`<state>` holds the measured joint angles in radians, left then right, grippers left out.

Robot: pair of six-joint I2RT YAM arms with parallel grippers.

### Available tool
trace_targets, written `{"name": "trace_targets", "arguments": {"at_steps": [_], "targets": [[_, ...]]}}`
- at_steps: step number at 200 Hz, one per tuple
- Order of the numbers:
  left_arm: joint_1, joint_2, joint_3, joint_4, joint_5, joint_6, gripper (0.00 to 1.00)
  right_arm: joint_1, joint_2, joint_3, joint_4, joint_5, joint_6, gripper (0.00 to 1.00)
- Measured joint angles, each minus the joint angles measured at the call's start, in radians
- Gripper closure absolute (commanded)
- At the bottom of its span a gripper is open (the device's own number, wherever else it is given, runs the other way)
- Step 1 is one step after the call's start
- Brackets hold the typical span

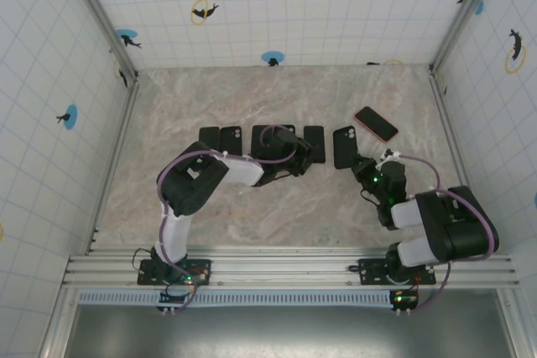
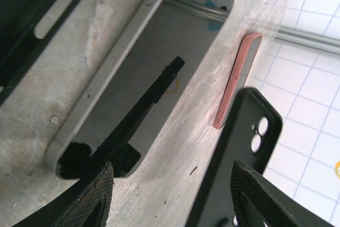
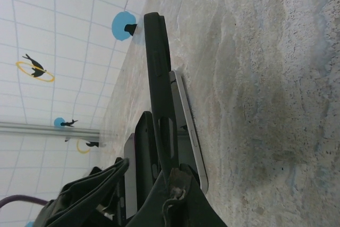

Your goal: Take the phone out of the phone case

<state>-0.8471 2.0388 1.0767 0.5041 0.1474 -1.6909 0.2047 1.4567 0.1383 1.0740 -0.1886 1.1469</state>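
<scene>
- Your right fingers (image 3: 175, 195) are pinched shut on the edge of the black phone case (image 3: 155, 62). The silver phone (image 3: 187, 126) lies fully out of it, right of centre on the tabletop (image 3: 276, 104).
- Your left fingers (image 2: 93, 200) stand part-open over the silver phone, gripping nothing I can make out.
- Risk: the thin pinch slips and the case falls, or it bumps the phone.
- Marble-look surface; tiled walls (image 1: 268, 6) with dolphin stickers.

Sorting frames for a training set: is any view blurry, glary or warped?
Top view: sharp, evenly lit, walls lean outward. Left wrist view: pale glare on the table near the pink phone. Right wrist view: black case crisp, table beside it blurred, with a dark patch.
</scene>
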Motion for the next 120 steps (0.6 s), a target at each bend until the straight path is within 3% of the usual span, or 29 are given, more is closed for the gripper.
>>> {"name": "trace_targets", "arguments": {"at_steps": [73,120], "targets": [[0.017,-0.171,0.005,-0.047,-0.002,0.150,0.35,-0.003,0.188,0.142,0.023,-0.052,-0.031,1.00],[0.038,-0.225,-0.003,-0.056,0.001,0.212,0.23,-0.004,0.279,0.198,0.025,-0.080,-0.048,0.96]]}}
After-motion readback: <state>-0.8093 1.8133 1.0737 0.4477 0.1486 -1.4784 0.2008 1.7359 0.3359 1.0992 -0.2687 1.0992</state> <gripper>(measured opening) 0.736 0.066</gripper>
